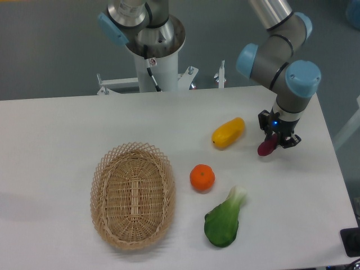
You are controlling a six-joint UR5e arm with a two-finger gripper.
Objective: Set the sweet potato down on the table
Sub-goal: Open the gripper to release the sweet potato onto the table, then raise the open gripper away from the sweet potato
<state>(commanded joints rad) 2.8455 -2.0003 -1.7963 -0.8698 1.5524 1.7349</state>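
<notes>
Two-finger gripper (275, 140) is clamped on the small magenta sweet potato (266, 146), just right of the yellow oblong fruit (228, 133), low over the white table (67, 129), probably for a gentle set-down.

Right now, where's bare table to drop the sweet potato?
Bare table lies left of the basket and right of the hand gripping the sweet potato. It is crowded around the orange, yellow fruit and bok choy.
</notes>
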